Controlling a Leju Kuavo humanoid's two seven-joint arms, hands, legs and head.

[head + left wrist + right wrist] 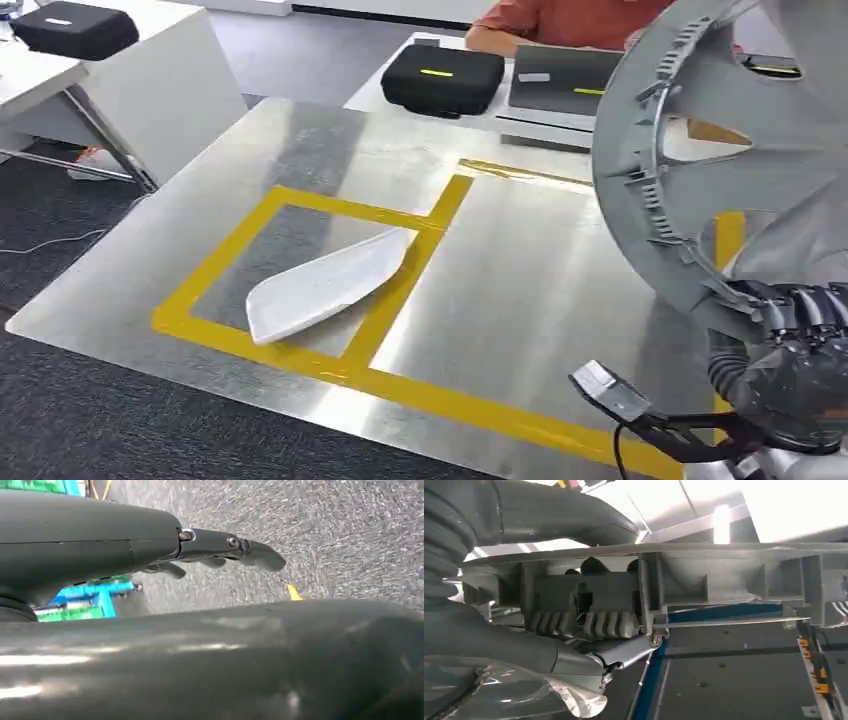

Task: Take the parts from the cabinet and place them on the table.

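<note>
The metal table (pixel 520 300) is marked w/ yellow tape (pixel 400 290); a white part (pixel 325 283) already lies in the left box. The grey wheel cover (pixel 700 150) is held aloft at the table's right side, its rim clamped by the right hand (pixel 800 320). It should be lowered flat, then released. The left hand (pixel 220 550) hangs w/ fingers loosely apart, nothing held.

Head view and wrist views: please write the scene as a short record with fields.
held part: grey wheel cover, raised above the table's right side
right hand: grips the cover's lower rim
left hand: holds nothing, fingers apart, above grey carpet
placed part: white curved panel, lying inside the yellow tape rectangle
table: bare metal top
background: black case
</note>
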